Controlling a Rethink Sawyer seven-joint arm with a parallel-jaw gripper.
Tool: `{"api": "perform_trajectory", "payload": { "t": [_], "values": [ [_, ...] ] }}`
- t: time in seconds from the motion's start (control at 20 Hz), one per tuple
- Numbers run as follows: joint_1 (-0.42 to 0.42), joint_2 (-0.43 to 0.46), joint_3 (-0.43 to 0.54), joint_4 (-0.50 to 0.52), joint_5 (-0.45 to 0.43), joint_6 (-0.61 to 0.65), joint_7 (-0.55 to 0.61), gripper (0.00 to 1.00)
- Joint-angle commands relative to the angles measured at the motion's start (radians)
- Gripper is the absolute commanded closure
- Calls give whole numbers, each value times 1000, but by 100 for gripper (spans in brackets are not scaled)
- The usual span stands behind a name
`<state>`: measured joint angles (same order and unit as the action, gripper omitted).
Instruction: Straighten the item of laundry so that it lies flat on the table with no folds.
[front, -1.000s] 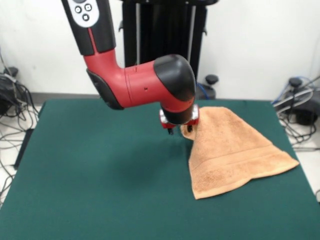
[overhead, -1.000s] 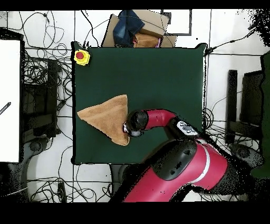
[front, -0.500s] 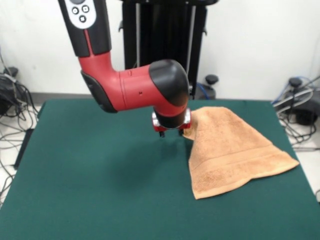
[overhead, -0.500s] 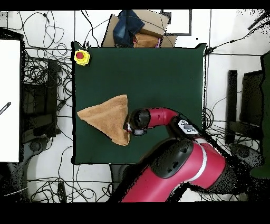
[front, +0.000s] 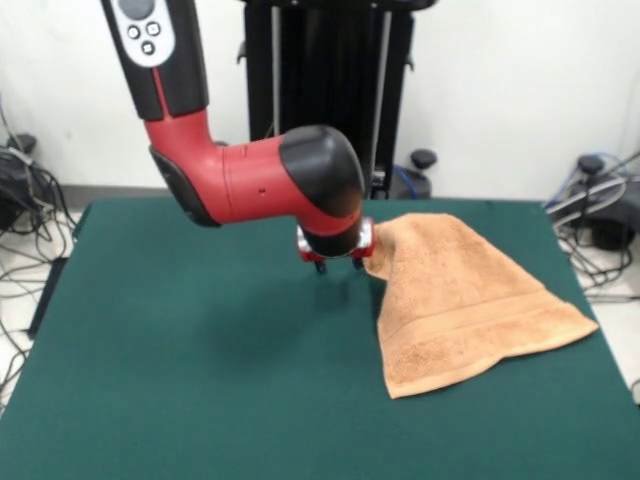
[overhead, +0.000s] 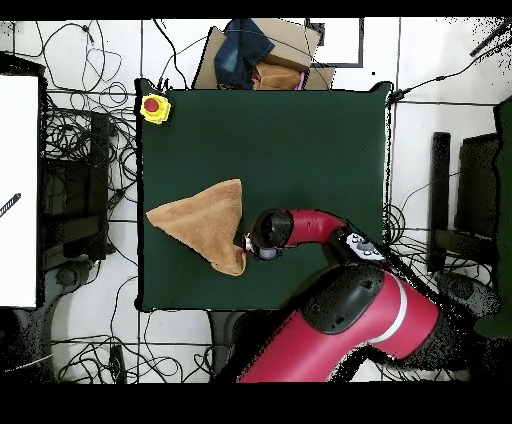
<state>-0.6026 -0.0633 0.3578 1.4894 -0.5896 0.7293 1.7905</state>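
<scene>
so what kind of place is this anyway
Most likely a robotics lab or test cell. A red and black arm works over a green felt table bearing only a towel; loose cables cover the floor, and a yellow box with a red button sits on a table corner.

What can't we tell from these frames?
- Towel's folded underside: covered by its top layer, both views.
- Towel tag: not visible in either view.
</scene>
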Motion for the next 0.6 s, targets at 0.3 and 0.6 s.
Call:
{"api": "perform_trajectory", "payload": {
  "t": [0.3,0.6],
  "values": [
    [-54,150,86,-112,66,161,-216,0],
    [-93,186,101,-106,53,128,-245,0]
  ]
}}
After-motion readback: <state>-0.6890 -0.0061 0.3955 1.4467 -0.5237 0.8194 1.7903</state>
